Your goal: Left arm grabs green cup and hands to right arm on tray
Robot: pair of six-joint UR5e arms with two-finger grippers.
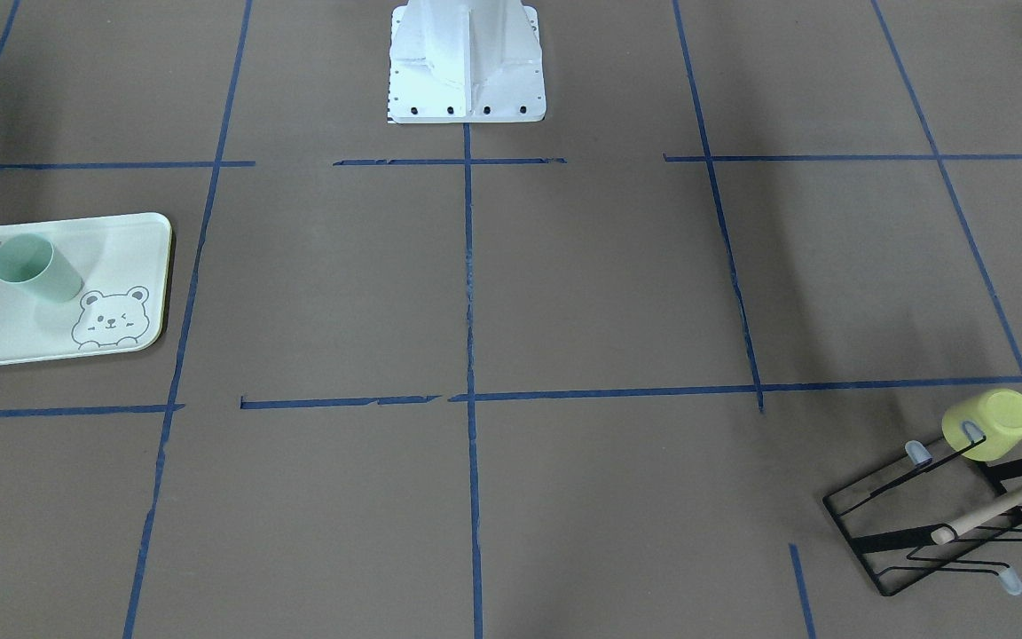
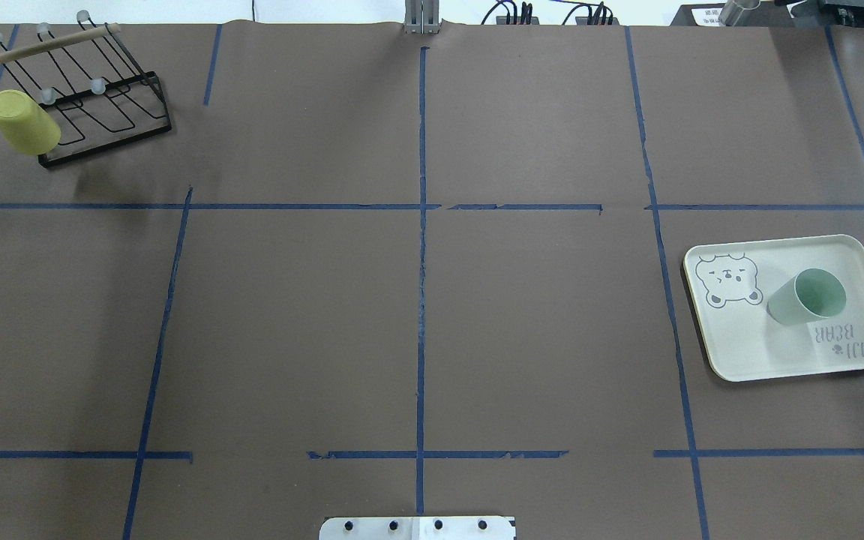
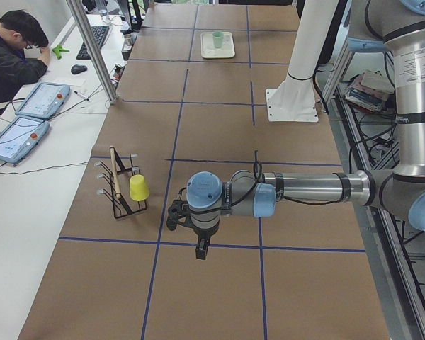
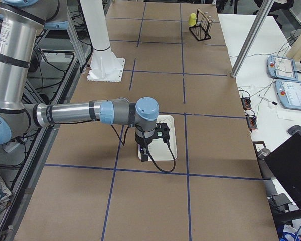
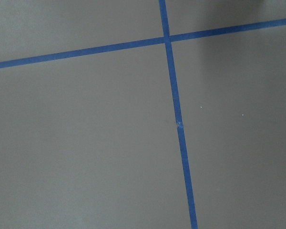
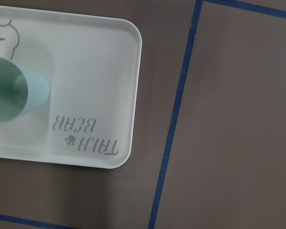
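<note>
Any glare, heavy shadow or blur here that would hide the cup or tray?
Front-facing view: broad soft shadows band the table, green cup well lit. Overhead view: even light, tray lettering legible. Right wrist view: sharp, cup cropped at left edge. Left wrist view: slightly soft, only tape lines.

Brown tabletop (image 2: 289, 337) with blue tape grid (image 2: 421, 300), white side desk (image 3: 28, 234)

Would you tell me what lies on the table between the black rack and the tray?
The overhead view shows only bare table crossed by blue tape lines there.
</note>
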